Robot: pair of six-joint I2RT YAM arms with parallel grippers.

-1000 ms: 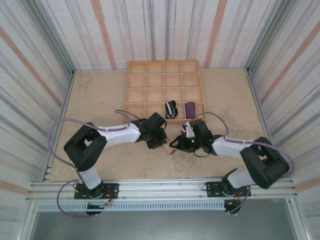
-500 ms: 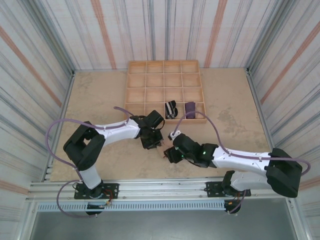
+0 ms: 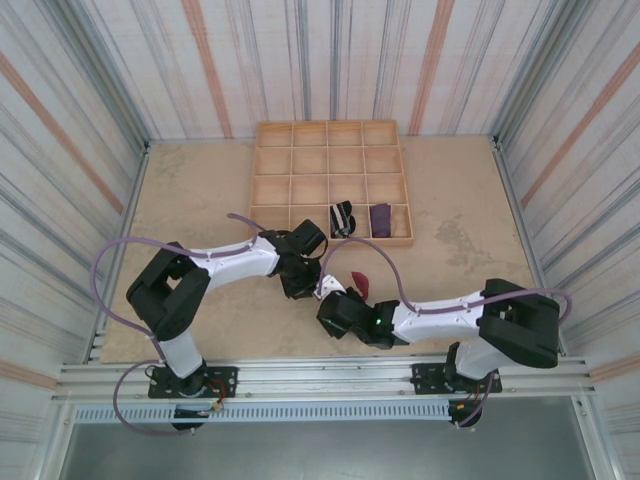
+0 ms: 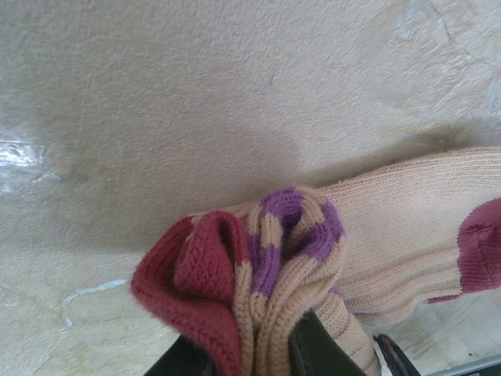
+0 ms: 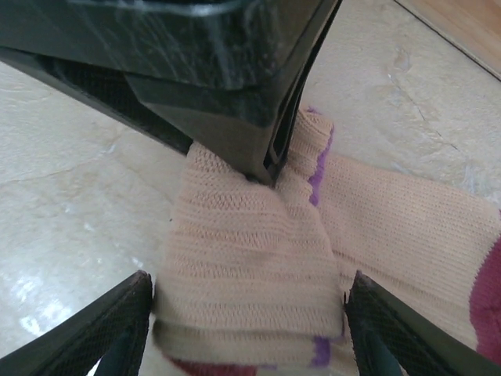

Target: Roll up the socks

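The beige sock (image 4: 391, 227) with maroon cuff and purple stripes lies on the table. Its bunched cuff end is pinched in my left gripper (image 4: 250, 356), which is shut on it. In the top view that gripper (image 3: 305, 285) sits mid-table and the sock's maroon end (image 3: 358, 281) shows just to its right. My right gripper (image 5: 249, 313) is open, its fingers (image 5: 125, 321) standing either side of the folded beige part (image 5: 250, 258), right below the left gripper's body (image 5: 196, 70). From above the right gripper (image 3: 328, 305) is just in front of the left one.
A wooden compartment tray (image 3: 300, 160) stands at the back centre. The black-and-white striped sock (image 3: 343, 218) and the purple sock (image 3: 381, 215) sit rolled in two of its front cells. Bare table lies to the left and right of the arms.
My right arm has swung from the right of the sock round to its near side, low over the table, and its jaws have widened. The left gripper has kept its hold.
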